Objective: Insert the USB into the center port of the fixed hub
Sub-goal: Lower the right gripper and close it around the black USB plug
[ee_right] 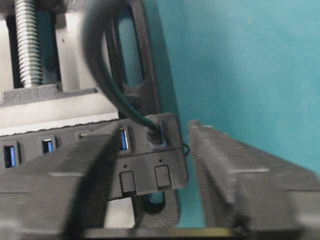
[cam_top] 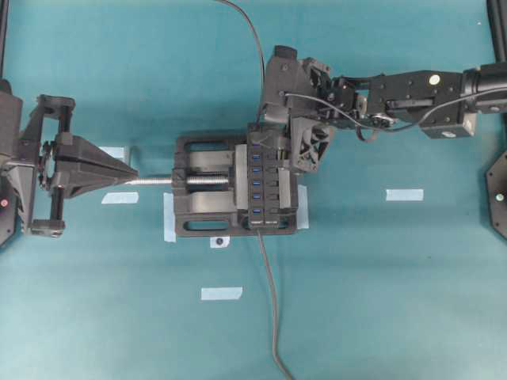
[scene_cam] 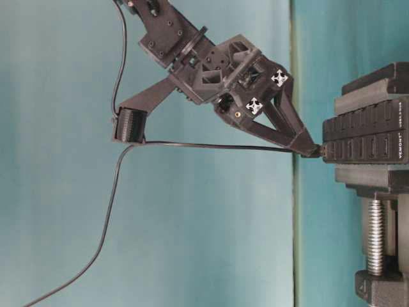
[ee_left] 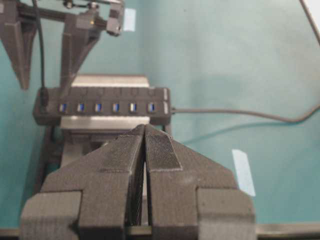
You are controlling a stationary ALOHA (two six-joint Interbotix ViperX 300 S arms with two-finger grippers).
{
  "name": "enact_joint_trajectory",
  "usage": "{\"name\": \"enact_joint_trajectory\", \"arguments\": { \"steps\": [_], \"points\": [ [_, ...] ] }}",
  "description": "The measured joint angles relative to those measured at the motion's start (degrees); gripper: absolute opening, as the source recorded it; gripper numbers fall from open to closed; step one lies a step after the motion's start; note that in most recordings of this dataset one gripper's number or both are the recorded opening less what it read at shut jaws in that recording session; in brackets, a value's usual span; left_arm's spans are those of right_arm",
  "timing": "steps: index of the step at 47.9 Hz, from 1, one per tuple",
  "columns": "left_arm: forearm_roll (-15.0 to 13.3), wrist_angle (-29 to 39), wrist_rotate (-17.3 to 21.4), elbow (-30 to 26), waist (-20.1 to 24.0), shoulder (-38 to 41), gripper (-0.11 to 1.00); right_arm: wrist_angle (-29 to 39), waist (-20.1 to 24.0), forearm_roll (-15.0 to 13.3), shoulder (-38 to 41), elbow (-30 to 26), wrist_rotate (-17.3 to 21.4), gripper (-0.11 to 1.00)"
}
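The fixed hub [cam_top: 263,178] is a black bar clamped in a vise, its row of blue slots facing up. The USB [ee_right: 156,132] sits in the end port of the hub, and its thin cable [scene_cam: 211,146] trails away from it. The center port [ee_left: 98,107] is empty. My right gripper [ee_right: 155,129] is open, one finger on each side of the hub's end and the plug, touching neither. In the overhead view it [cam_top: 269,128] hangs over the hub's far end. My left gripper [cam_top: 133,172] is shut with nothing between its pads, its tips well above the vise screw.
The black vise [cam_top: 202,214] holds the hub, and its silver screw [cam_top: 154,180] points toward my left gripper. The hub's own thicker cable [cam_top: 273,317] runs to the near table edge. Pale tape strips [cam_top: 404,194] [cam_top: 221,293] lie on the teal surface.
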Motion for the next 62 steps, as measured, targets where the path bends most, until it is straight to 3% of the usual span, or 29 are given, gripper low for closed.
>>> {"name": "enact_joint_trajectory", "arguments": {
  "steps": [13,21,48,62],
  "points": [
    [0.1,0.1,0.0,0.1,0.0,0.0,0.00,-0.1,-0.1,0.0,0.0,0.0,0.0,0.21],
    [0.0,0.1,0.0,0.0,-0.1,0.0,0.00,-0.4,0.0,0.0,0.0,0.0,0.0,0.14],
    [0.1,0.0,-0.1,0.0,0.0,0.0,0.00,1.2,0.5,0.5,-3.1,-0.9,0.1,0.12],
    [0.0,0.0,-0.1,0.0,-0.1,0.1,0.00,6.9,0.6,1.6,-8.1,-2.3,0.1,0.12]
  ]
}}
